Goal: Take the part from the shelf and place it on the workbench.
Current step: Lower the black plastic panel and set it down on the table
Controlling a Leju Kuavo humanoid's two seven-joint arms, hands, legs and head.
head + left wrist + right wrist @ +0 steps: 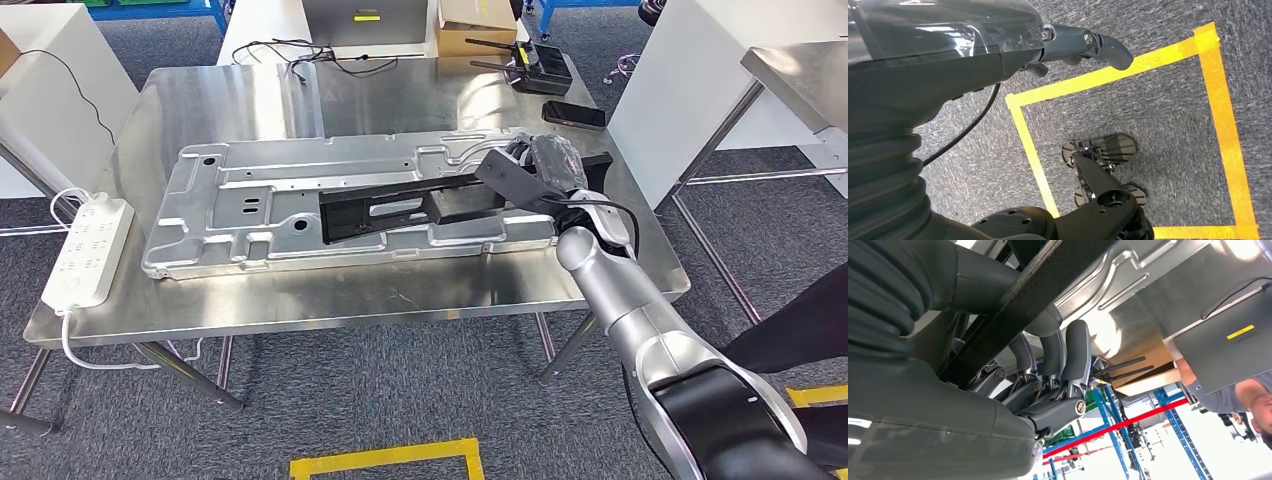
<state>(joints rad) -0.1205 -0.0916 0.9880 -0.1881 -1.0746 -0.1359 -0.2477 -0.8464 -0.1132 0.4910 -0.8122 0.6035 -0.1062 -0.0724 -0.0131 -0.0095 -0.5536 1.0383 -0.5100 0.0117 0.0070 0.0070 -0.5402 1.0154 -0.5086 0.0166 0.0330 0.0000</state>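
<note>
One black part (410,205) lies on workbench (300,305); right hand (550,165) grips its end; release remains; left hand (1083,45) empty, fingers extended.

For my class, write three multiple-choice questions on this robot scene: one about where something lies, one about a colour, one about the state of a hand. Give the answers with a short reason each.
1. Where does the black part lie?
A. on the floor
B. on the silver panel on the workbench
C. on the white power strip

2. What colour is the tape on the floor?
A. yellow
B. green
C. white

3. What is the right hand doing?
A. hanging open
B. pressing the phone
C. gripping the black part

Answers:
1 B, the part's far end lies across the panel.
2 A, yellow lines show on the grey carpet.
3 C, its fingers wrap the part's near end.
</note>
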